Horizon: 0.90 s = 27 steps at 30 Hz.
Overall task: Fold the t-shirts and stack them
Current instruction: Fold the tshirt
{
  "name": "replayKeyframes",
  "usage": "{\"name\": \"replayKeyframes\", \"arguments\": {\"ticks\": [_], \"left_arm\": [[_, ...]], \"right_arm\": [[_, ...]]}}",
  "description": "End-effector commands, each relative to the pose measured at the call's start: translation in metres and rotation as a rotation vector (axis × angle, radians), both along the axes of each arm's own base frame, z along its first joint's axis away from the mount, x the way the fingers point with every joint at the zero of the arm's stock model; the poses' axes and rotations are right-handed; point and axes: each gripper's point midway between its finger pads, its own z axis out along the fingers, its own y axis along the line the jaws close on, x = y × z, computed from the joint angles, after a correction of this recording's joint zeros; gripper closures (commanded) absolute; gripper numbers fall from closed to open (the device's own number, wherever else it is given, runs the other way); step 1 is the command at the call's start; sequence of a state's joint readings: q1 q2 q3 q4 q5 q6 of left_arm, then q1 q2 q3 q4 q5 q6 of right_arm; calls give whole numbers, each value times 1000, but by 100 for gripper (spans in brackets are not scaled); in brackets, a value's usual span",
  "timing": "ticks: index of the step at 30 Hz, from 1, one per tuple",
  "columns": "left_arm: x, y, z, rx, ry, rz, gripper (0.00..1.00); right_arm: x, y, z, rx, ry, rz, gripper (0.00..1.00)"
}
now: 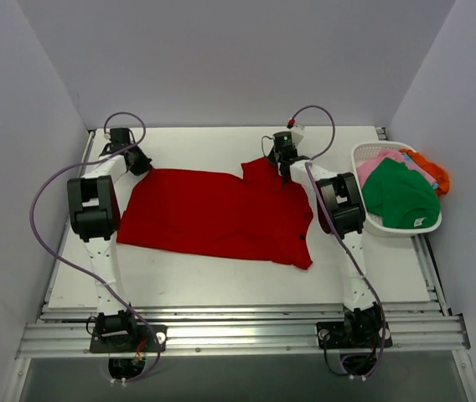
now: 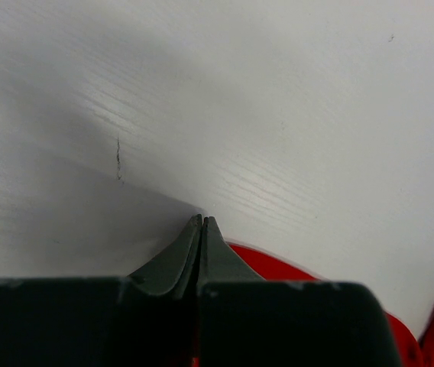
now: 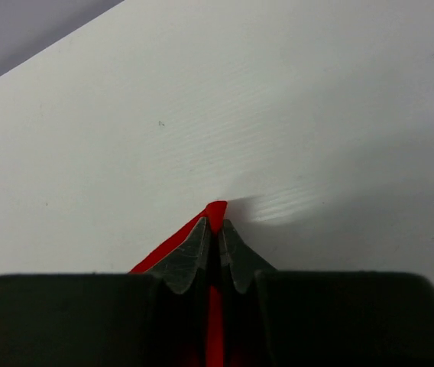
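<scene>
The bright red t-shirt lies spread flat on the white table. My left gripper is at its far left corner. In the left wrist view this gripper is shut, with red cloth beside the fingers and a sliver of red between them. My right gripper is at the shirt's far right edge, by the sleeve. In the right wrist view it is shut on a fold of red cloth that pokes out past the tips. Green, pink and orange t-shirts lie in the basket.
A white slatted basket stands at the table's right edge, next to the right arm. Grey walls close in the left, back and right. An aluminium rail runs along the near edge by the arm bases.
</scene>
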<state>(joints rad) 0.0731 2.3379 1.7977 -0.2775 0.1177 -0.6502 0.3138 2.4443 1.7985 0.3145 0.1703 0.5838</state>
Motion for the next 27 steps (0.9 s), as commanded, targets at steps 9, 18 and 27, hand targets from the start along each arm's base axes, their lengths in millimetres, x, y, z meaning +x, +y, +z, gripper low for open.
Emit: {"name": "replayKeyframes", "arguments": {"ticks": [9, 18, 27], "left_arm": [[10, -4, 14, -17, -29, -22, 98], [12, -4, 62, -2, -107, -33, 98], [-11, -7, 75, -5, -113, -33, 98]], "right_arm": [[-7, -24, 18, 2, -9, -37, 100], [-27, -20, 94, 28, -121, -2, 100], [-59, -11, 125, 35, -151, 38, 100]]}}
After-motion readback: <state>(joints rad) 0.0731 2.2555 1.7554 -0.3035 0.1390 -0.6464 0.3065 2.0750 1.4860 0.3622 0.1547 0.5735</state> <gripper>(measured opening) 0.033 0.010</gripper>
